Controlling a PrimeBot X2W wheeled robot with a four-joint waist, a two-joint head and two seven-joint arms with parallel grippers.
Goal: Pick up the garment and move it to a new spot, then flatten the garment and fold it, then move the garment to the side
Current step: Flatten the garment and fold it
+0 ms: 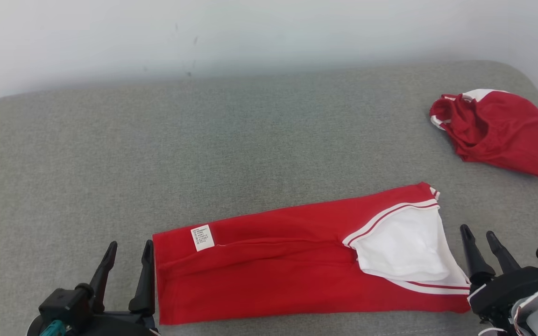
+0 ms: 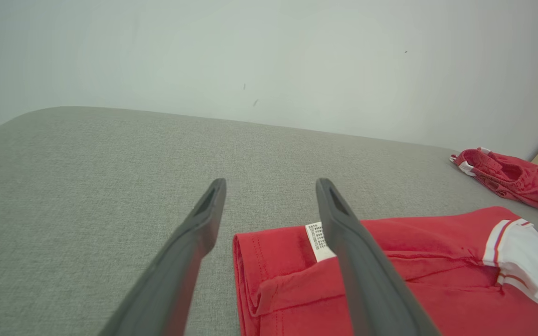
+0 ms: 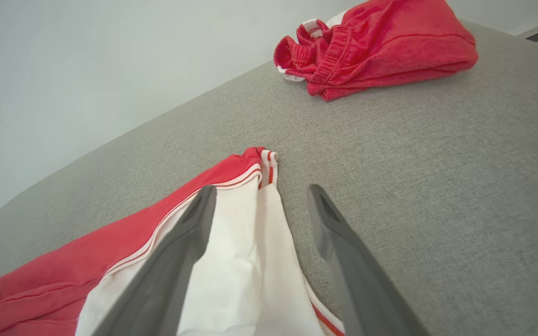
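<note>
A red garment [image 1: 287, 261] with white sleeve panels and a white care label lies folded into a long strip near the front of the grey surface; it also shows as the garment [image 2: 414, 270] and the garment [image 3: 231, 242] in the wrist views. My left gripper [image 1: 129, 252] stands open just beside its left end, nothing between the fingers [image 2: 194, 238]. At the strip's right end, beside the white sleeve, my right gripper [image 1: 481, 238] is open and holds nothing. In the right wrist view, one finger [image 3: 180, 252] overlaps the white sleeve.
A second red and white garment [image 1: 493, 128] lies bunched at the far right of the grey fabric surface [image 1: 203, 149]. A pale wall runs behind. The surface's right edge drops off near the bunched garment.
</note>
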